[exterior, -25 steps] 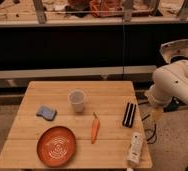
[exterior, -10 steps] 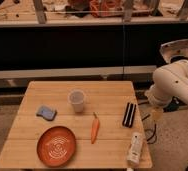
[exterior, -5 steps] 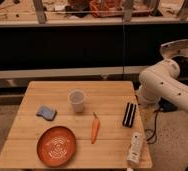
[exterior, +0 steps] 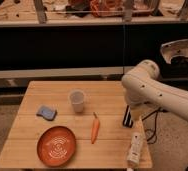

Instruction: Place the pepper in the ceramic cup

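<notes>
Gripper [exterior: 134, 110] down at the lower tip of the white arm [exterior: 159, 92], over the 3 o'clock edge of the table [exterior: 42, 90], high up near a small black object [exterior: 128, 119]. Cannot tell whether clenched or released (tucked under the arm's bulk). Apart from both the pepper [exterior: 95, 130] and the ceramic cup [exterior: 77, 100].

Table first by size: pale wooden slats, filling the lower middle, with a dark bench [exterior: 62, 45] running across behind it at 12 o'clock (clutter on top, too blurred to name).

White arm reaching in from 3 o'clock, bulky elbow above the table's right side, last link turned downward.

Round orange plate [exterior: 56, 145] with a pale swirl pattern, flat on the wood at 7 o'clock.

Long white object [exterior: 134, 147] (bottle or strip, hard to tell) lying along the 4 o'clock edge, running to the near corner.

Ceramic cup, pale whitish-grey, upright, mouth upward, just off the table's centre toward 12 o'clock, touching nothing else.

Pepper, slim and orange, lying flat on the table at 5 o'clock from the ceramic cup, outside it; dark stem end toward 12 o'clock, tapered tip toward 6 o'clock. Near the orange plate's 2 o'clock rim, not touching.

Blue-grey sponge [exterior: 46, 112] at 9 o'clock on the table, at 8 o'clock from the ceramic cup.

Small black object at 2 o'clock from the pepper, close to the table's edge.
</notes>
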`<state>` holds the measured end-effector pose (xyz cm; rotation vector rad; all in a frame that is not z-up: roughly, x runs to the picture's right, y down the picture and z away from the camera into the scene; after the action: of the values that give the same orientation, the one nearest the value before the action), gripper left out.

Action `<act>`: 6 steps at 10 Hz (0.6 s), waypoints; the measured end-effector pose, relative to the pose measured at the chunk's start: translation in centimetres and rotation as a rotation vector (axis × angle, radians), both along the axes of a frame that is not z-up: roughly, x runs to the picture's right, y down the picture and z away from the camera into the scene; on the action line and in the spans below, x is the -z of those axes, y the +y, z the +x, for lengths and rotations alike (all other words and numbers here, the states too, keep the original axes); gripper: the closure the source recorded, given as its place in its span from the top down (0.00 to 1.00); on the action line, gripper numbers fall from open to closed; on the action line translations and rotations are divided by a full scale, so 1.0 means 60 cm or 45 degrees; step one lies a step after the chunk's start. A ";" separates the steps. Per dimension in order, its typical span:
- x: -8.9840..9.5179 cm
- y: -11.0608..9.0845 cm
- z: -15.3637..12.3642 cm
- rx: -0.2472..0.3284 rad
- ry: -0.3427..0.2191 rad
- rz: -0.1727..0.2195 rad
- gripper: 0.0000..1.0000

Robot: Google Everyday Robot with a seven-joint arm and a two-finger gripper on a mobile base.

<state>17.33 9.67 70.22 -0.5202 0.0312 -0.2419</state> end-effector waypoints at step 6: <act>-0.007 0.010 -0.057 0.192 -0.087 -0.005 0.80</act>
<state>13.92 10.30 70.65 -0.5141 0.0036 -0.4067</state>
